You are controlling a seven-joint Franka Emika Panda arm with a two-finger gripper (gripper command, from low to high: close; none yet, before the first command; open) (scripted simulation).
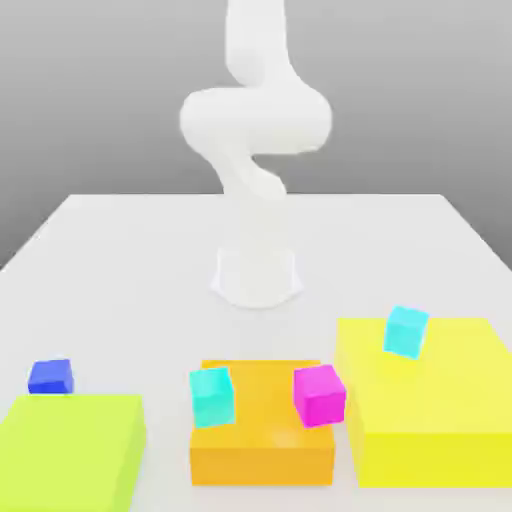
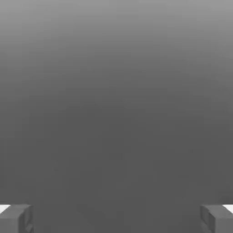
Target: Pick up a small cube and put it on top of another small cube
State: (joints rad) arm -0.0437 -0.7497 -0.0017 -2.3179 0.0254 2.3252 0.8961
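The white counter [image 1: 120, 240] carries the arm [image 1: 255, 150] at upper centre. A yellow block [image 1: 440, 410] at lower right bears the sky-cyan cube [image 1: 406, 331]. The royal-blue cube [image 1: 50, 377] sits on the counter at lower left, touching a lime block [image 1: 65, 450]. The fingers [image 2: 16, 218] stand wide apart, holding nothing.

From the exterior view you look across the counter [image 1: 120, 230] from above its near edge, facing the arm's base [image 1: 257, 275] near the middle, while your hand view looks out past the pincer [image 2: 116, 218] fingertips [image 2: 16, 217] at plain grey, with no counter part shared.
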